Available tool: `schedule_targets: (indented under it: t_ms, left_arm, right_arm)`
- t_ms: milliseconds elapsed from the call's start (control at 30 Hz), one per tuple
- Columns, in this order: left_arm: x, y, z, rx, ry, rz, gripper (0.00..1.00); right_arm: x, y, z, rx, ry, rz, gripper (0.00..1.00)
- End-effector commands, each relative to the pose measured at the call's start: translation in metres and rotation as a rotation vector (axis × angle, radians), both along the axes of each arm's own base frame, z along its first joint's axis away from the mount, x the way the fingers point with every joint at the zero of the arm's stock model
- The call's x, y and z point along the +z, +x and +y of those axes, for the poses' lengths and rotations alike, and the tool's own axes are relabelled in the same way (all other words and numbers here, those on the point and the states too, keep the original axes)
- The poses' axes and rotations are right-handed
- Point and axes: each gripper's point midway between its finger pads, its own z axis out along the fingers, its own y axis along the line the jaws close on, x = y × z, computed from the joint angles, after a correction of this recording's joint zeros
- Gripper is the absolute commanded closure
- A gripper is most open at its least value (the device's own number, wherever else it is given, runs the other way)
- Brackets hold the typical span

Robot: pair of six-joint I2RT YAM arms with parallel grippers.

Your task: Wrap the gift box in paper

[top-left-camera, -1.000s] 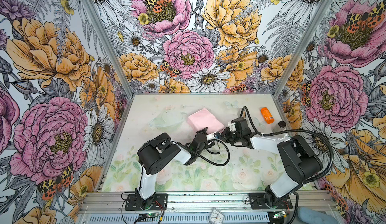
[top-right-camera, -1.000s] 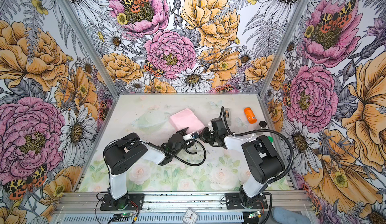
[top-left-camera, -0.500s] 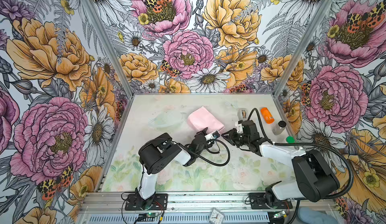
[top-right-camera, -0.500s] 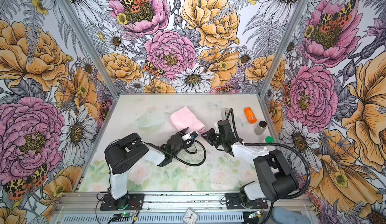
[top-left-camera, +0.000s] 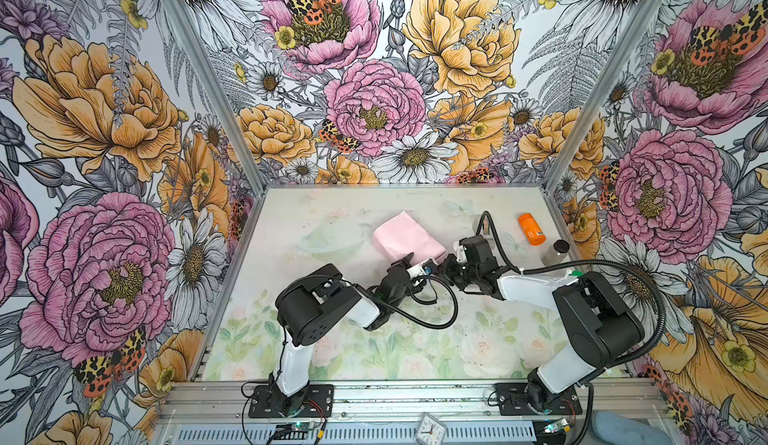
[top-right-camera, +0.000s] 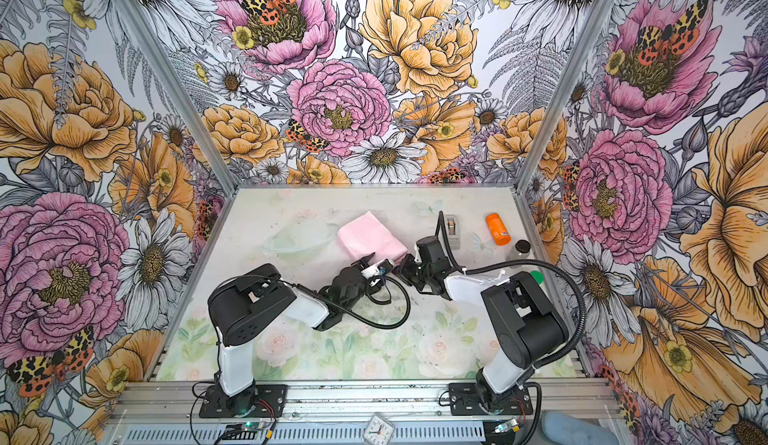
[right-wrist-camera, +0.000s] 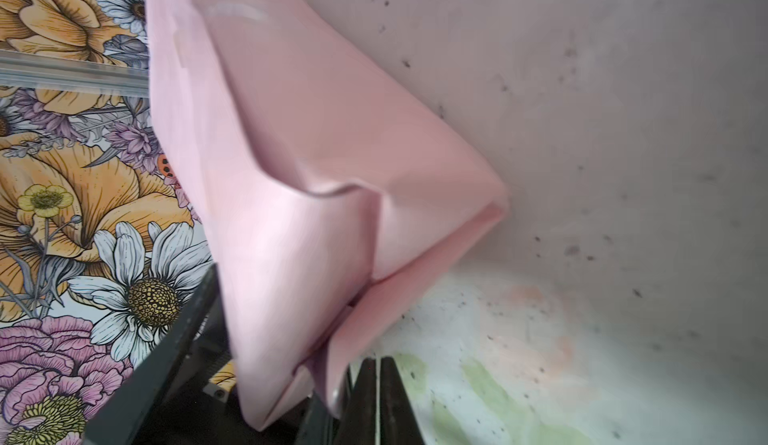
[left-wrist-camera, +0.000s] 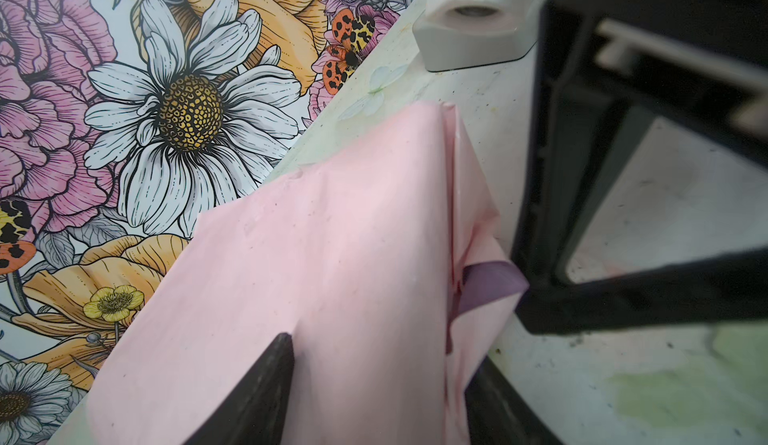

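One pink paper [top-left-camera: 405, 235], unreadable bottle label [top-left-camera: 530, 234]

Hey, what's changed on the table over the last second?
The right end effector drew back toward its own side, then came back to the corner of the paper, shut. The left end effector kept its grip on the paper, which has not moved.

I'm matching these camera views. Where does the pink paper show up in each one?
In both top views: the paper sits mid-table.
Left wrist: paper fills the middle, close up.
Right wrist: paper crosses the middle, close up.
Shared landmark: the left gripper at its near edge.
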Motion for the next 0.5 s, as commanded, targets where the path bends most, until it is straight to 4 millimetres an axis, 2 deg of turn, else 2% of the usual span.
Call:
schedule_targets:
  t_ms: [0, 133, 333, 467]
  left_arm:
    - [-0.085, -0.028, 0.023, -0.011, 0.139, 0.265, 0.38]
    - [-0.086, -0.028, 0.022, -0.013, 0.139, 0.274, 0.38]
    - [-0.09, -0.027, 0.026, 0.01, 0.124, 0.309, 0.52]
    - [-0.091, -0.026, 0.03, 0.023, 0.122, 0.316, 0.52]
  right_arm:
    - [0.014, 0.014, 0.007, -0.003, 0.009, -0.07, 0.94]
    - [0.018, 0.015, 0.008, -0.002, 0.018, -0.081, 0.95]
    - [0.022, 0.011, 0.006, -0.001, 0.024, -0.095, 0.96]
    - [0.025, 0.003, -0.011, -0.019, 0.006, -0.116, 0.88]
